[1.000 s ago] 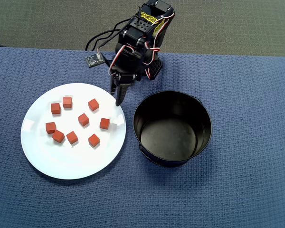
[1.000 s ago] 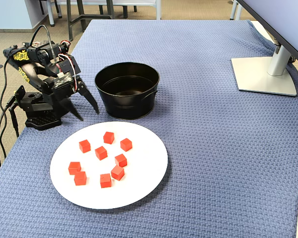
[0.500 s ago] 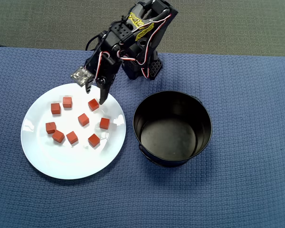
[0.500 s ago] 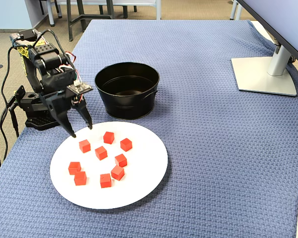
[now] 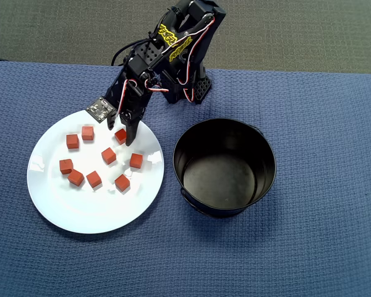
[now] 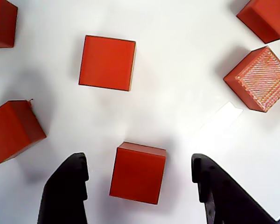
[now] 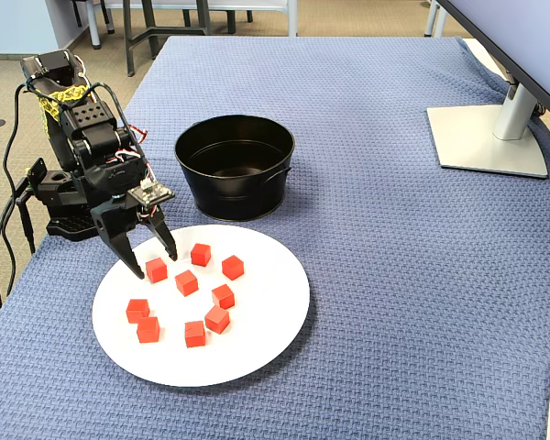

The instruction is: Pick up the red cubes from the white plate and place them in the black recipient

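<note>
1. Black, two-fingered, the end effector point(image 6: 139, 186) is shown spread open in the wrist view, with one red cube point(image 6: 137, 172) lying on the plate between its fingers; no contact with either finger point(image 6: 65, 189) is visible.
2. In the fixed view the end effector point(image 7: 156, 260) is lowered over the far left part of the white plate point(image 7: 266, 335), straddling the same cube point(image 7: 156, 269).
3. In the overhead view this cube point(image 5: 120, 136) is partly covered by the end effector point(image 5: 125, 137), near the plate's upper edge.
4. Nine red cubes point(image 5: 109, 155) are counted on the white plate point(image 5: 93, 213) in the overhead view, scattered and apart from one another across much of it.
5. One cube point(image 6: 258, 79) in the wrist view is seen to bear a fine dotted texture on its top face.
6. Right of the plate in the overhead view, the black recipient point(image 5: 260, 185) is seen standing upright, with nothing visible inside.
7. A blue woven cloth point(image 7: 394, 275) is shown covering the tabletop.
8. The arm's base point(image 7: 69, 215) is placed at the cloth's edge, left of the pot in the fixed view.
9. A monitor stand point(image 7: 488, 137) is visible at the right in the fixed view.
</note>
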Motion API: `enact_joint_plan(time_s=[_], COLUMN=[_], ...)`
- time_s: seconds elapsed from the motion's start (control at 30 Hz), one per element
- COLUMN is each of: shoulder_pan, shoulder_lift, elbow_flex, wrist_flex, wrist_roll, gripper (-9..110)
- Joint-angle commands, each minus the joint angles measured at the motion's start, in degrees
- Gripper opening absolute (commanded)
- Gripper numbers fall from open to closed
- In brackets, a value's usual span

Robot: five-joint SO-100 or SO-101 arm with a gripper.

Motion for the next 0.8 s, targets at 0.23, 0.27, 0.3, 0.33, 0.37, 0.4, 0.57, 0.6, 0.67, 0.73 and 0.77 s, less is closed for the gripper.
enact_joint_plan(time_s=[0.23,0.27,0.3,0.33,0.37,0.4,0.57,0.6,0.67,0.73,0.77], shoulder_pan=[-1.76,-1.85,-1.85,-1.93,-2.11,-2.20,-2.81,-2.99,-3.69,-4.75,-5.27], shoulder_lift=[0.00,-0.09,-0.09,-0.18,-0.26,-0.26,0.18,0.44,1.32,3.08,4.39], elbow_flex=[3.78,3.96,4.13,4.22,4.13,4.13,3.69,3.43,1.67,-2.37,-5.36], wrist_flex=[-5.71,-5.71,-5.80,-5.98,-6.06,-6.24,-7.21,-7.03,-4.66,1.76,6.33], wrist_roll=[4.22,4.22,4.22,4.57,4.83,5.19,7.73,8.53,10.20,12.83,14.68], gripper=[17,16,15,14,13,9,0,0,0,0,0])
